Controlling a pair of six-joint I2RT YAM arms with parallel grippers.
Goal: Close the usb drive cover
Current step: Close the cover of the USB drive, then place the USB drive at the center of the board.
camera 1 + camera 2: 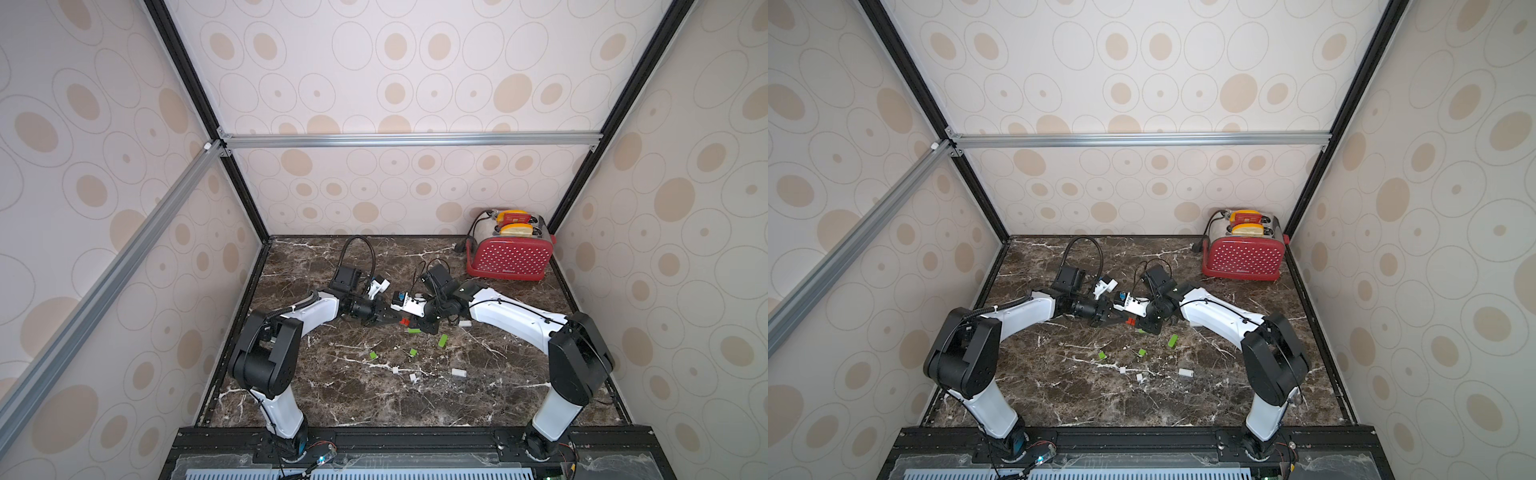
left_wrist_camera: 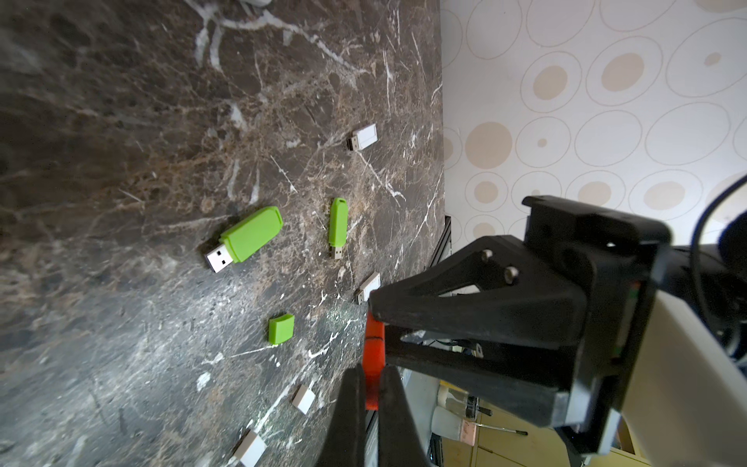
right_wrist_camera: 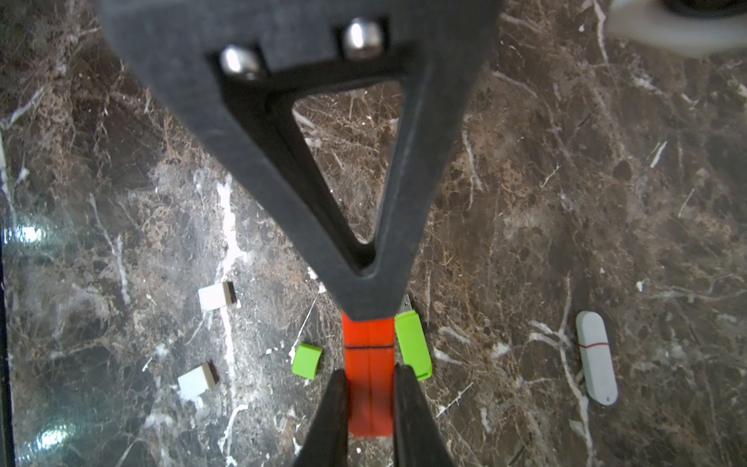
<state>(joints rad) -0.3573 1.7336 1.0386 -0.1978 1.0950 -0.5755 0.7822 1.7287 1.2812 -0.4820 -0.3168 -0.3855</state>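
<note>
A red usb drive (image 3: 368, 335) hangs above the marble table (image 3: 566, 182), held at both ends. A thin dark seam crosses it where the cover meets the body; which end is the cover I cannot tell. My right gripper (image 3: 370, 376) is shut on one end, its fingers (image 3: 337, 404) pressing both sides. My left gripper (image 2: 372, 376) is shut on the other end of the red drive (image 2: 372, 351). In both top views the two grippers meet tip to tip at the red drive (image 1: 404, 321) (image 1: 1131, 321), mid-table.
On the table below lie green drives with bare plugs (image 2: 250, 234) (image 2: 338, 222), a green cap (image 2: 281, 328), white caps (image 2: 303, 398) (image 3: 217, 296) and a capped white drive (image 3: 596, 356). A red toaster (image 1: 509, 257) stands at the back right corner.
</note>
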